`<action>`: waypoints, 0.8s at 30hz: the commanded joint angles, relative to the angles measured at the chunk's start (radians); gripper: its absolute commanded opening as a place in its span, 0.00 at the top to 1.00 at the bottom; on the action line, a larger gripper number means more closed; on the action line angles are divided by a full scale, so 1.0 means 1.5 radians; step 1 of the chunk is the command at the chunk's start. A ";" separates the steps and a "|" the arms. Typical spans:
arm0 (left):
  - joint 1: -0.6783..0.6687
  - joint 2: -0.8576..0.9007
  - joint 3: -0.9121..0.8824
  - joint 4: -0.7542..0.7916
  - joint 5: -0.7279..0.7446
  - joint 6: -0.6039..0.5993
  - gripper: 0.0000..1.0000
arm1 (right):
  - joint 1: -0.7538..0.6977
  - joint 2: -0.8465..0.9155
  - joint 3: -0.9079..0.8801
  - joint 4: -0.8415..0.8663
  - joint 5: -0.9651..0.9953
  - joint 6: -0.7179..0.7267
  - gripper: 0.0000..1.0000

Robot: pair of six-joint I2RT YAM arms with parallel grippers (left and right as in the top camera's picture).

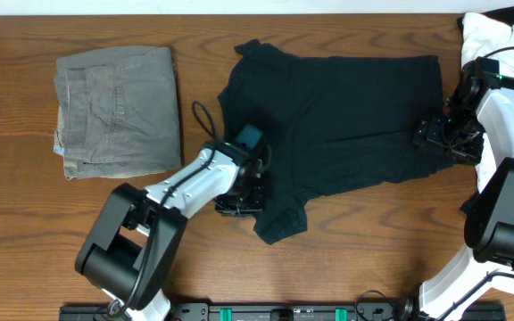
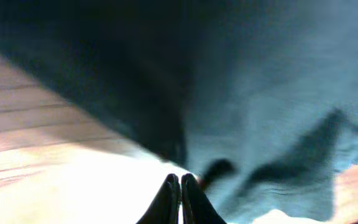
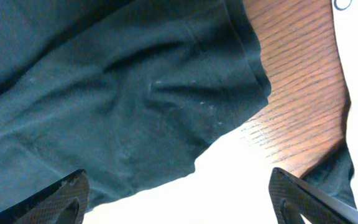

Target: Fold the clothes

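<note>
black t-shirt (image 2: 260, 93) blurred and dim across the left wrist view

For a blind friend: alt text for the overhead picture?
A black T-shirt lies spread on a table, folded trousers beside it. The left robot arm holds shut jaws at its near edge, the right arm open jaws at its hem.

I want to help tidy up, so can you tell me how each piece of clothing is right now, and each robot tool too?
black T-shirt: spread out, not folded, one lower corner bunched.
grey-green trousers: folded, lying apart from the shirt.
white garment: crumpled, partly out of the overhead view.
left tool: shut, at the shirt's bunched edge; can't tell if cloth is pinched.
right tool: open, over the shirt's hem corner.
</note>
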 commanded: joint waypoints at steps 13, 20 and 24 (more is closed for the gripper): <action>0.106 -0.003 -0.022 -0.045 -0.043 0.042 0.94 | 0.004 -0.003 -0.005 -0.004 -0.003 -0.011 0.09; 0.094 -0.070 0.010 -0.036 0.008 0.013 0.94 | 0.004 -0.003 -0.005 -0.003 -0.003 -0.011 0.09; 0.064 -0.071 0.009 -0.011 0.015 -0.025 0.94 | 0.004 -0.003 -0.005 -0.003 -0.003 -0.010 0.09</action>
